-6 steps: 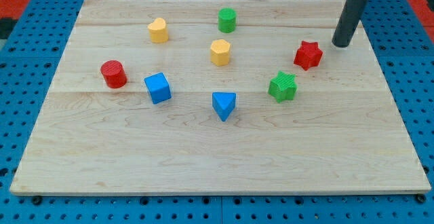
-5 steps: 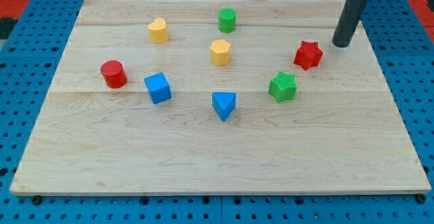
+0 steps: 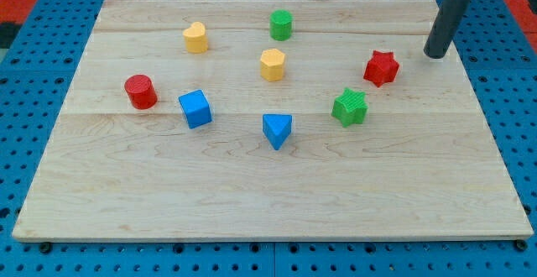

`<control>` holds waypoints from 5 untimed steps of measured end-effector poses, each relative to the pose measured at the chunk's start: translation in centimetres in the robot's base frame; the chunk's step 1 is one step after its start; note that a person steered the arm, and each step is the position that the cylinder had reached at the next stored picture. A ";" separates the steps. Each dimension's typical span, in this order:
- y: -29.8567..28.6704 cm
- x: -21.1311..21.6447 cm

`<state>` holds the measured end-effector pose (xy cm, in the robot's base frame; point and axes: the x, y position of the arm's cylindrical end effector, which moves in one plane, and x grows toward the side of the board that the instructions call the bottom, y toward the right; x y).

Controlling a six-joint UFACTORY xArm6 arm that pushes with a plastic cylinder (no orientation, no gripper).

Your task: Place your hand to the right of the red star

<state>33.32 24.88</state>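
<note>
The wooden table (image 3: 268, 185) holds a red star (image 3: 381, 67), green star (image 3: 350, 107), blue triangle (image 3: 277, 130), blue cube (image 3: 195, 108), red cylinder (image 3: 140, 91), yellow heart (image 3: 195, 37), yellow hexagon (image 3: 272, 64) and green cylinder (image 3: 281, 25).

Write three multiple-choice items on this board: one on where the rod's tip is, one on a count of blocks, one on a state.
1. Where is my tip relative to the red star?
A. To the star's right, slightly toward the view's top
B. To its left, beside the yellow hexagon
C. Below it, by the green star

2. How many blue blocks lie on the board?
A. One
B. Two
C. Three

3. Is my tip touching the red star?
A. Yes, pressed against it
B. No, bare wood shows between them
C. It rests on top of the star

Answers:
1. A, as the rod ends right of the red star and a little higher in the view.
2. B, as only the blue cube and the blue triangle are blue.
3. B, as a strip of wood separates tip and star.
</note>
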 end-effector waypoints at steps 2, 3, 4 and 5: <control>0.1 0.1; 0.1 0.1; 0.9 1.3; 0.9 3.4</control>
